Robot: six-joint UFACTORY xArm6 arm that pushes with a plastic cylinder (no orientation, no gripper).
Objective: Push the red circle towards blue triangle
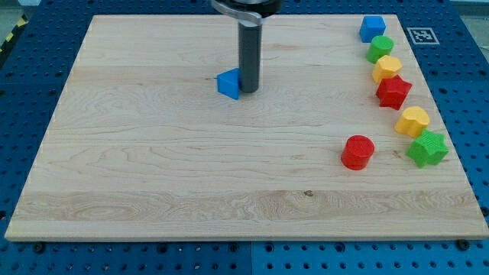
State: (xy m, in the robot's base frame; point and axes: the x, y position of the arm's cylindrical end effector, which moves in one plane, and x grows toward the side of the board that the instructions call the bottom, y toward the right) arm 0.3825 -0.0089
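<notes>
A: Near the board's right side, the red circle sits untouched, well apart from the blue triangle.

B: And the tip?

A: Touching the triangle's right (no gripper exists). The push remains undone.

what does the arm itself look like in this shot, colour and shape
Only the lowest part shows. It ends in a straight, round, dark grey to black rod with a faint lengthwise sheen, and my tip is its plain blunt lower end. At the view's top the rod enters a wider dark collar with a pale silvery rim. No cables, markings or labels show on it, and there is no hand.
</notes>
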